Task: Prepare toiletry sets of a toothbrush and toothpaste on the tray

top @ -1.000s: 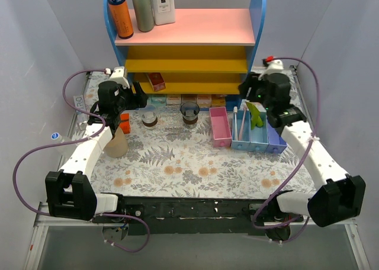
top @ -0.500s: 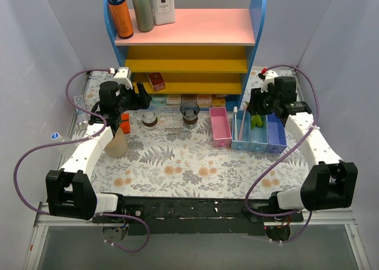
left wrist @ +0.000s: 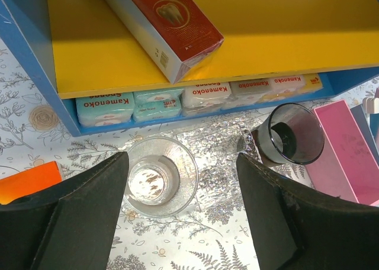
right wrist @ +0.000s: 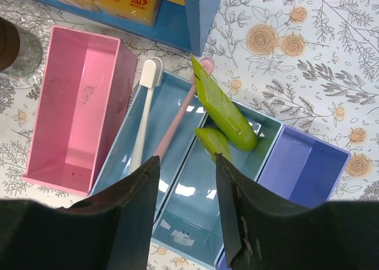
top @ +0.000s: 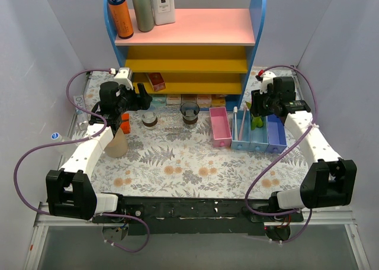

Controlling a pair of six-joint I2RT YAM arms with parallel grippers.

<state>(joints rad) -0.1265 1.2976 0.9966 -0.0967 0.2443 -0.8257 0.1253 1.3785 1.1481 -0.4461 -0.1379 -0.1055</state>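
Toothpaste [right wrist: 225, 113], two lime-green tubes, sits in a pale blue bin [right wrist: 183, 193] at the centre of the right wrist view. The larger tube slants with its long axis from upper left to lower right. In the next bin to the left, a white toothbrush [right wrist: 142, 122] runs nearly top to bottom, head uppermost, and a pink brush [right wrist: 177, 125] crosses diagonally beside it. The right gripper [right wrist: 186, 217] hangs over these bins, fingers apart and empty. The left gripper [left wrist: 180, 222], fingers wide apart and empty, hangs above a clear cup [left wrist: 155, 184]. The tray [left wrist: 219, 148] glints faintly under that cup, with a dark cup [left wrist: 294, 134] further right.
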